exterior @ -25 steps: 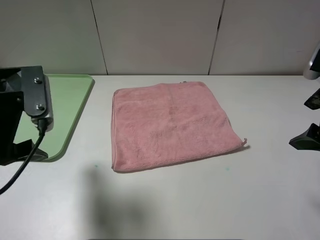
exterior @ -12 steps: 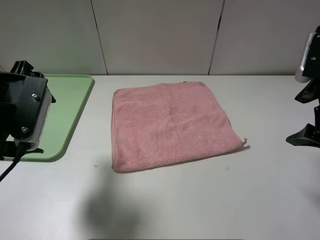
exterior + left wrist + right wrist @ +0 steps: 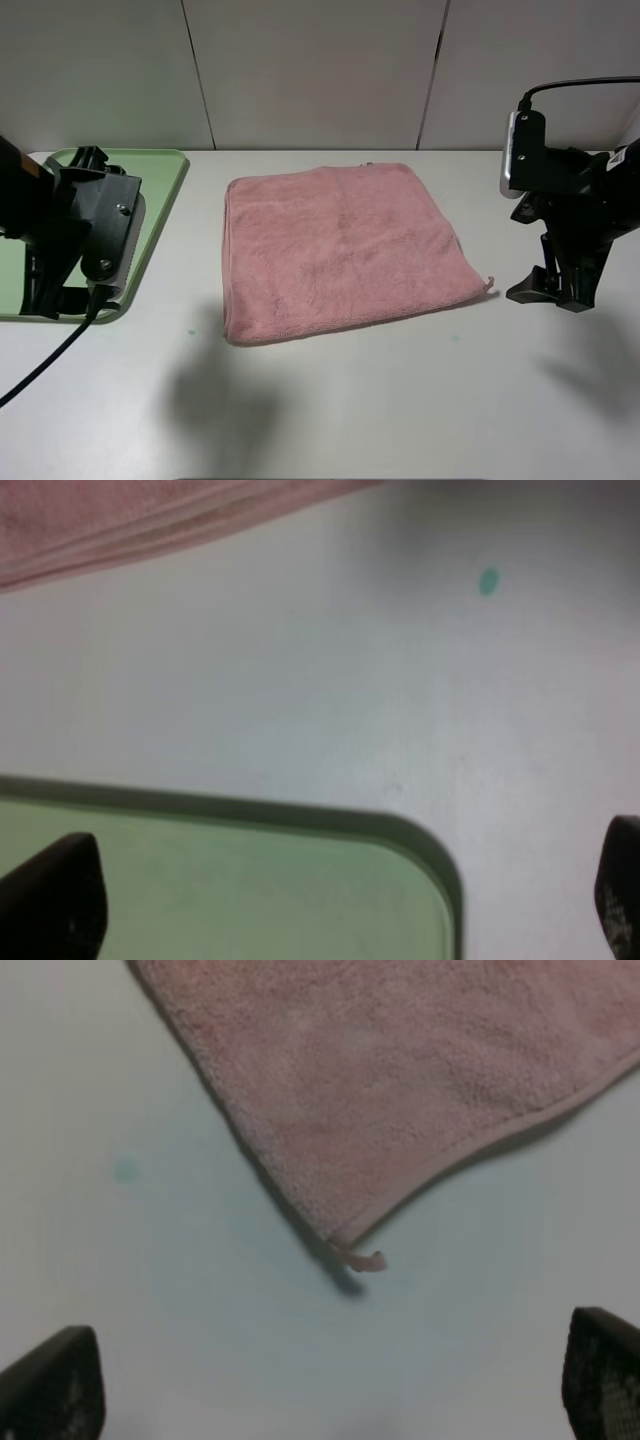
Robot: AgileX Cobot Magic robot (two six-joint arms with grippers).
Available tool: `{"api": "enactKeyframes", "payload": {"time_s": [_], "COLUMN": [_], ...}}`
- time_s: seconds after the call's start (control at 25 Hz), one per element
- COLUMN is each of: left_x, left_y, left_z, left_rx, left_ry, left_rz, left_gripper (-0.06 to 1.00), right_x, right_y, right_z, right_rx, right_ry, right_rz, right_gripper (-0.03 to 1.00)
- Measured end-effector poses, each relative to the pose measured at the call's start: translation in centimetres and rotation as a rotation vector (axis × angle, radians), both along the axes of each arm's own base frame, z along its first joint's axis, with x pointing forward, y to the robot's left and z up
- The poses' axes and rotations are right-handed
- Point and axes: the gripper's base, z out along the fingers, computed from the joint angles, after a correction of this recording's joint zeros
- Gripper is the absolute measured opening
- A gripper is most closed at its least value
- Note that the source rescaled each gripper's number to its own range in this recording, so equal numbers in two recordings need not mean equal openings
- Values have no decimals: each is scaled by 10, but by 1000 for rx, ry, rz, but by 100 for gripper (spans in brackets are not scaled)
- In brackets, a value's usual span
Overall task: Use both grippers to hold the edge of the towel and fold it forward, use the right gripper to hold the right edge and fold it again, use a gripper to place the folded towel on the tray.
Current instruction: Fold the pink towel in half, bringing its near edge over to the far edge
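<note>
The pink towel [image 3: 340, 250] lies flat in the middle of the table, with its loop tag [image 3: 365, 1258] at the near right corner. The light green tray [image 3: 160, 190] sits at the left. My left gripper [image 3: 65, 298] hangs open over the tray's near right corner [image 3: 430, 845], well left of the towel; a strip of towel hem [image 3: 150, 520] shows in the left wrist view. My right gripper [image 3: 550, 292] is open just right of the towel's near right corner, holding nothing. In the right wrist view the towel corner [image 3: 400, 1080] lies ahead of the open right gripper [image 3: 328, 1380].
Small green dots mark the table near the towel's front corners [image 3: 190, 331] [image 3: 455, 338]. A paneled wall [image 3: 320, 70] runs along the table's far edge. Black cables trail from both arms.
Both arms have moved inward toward the towel: the left one rightward over the tray, the right one in from the right edge. The towel has not moved.
</note>
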Motion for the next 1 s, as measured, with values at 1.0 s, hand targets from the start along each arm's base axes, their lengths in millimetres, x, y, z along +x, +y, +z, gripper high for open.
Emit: {"api": "enactKeyframes", "payload": {"time_s": [1.0], "left_x": [10], "left_y": [-75], "left_z": [-91], "left_rx": [28], "left_ry": [36], "left_rz": [-288], "left_gripper": [98], "right_x": [12], "right_y": [1], "right_z": [-21], "right_rx": [-15], "right_ry": [16], "right_rz": [-2], "right_gripper": [100]}}
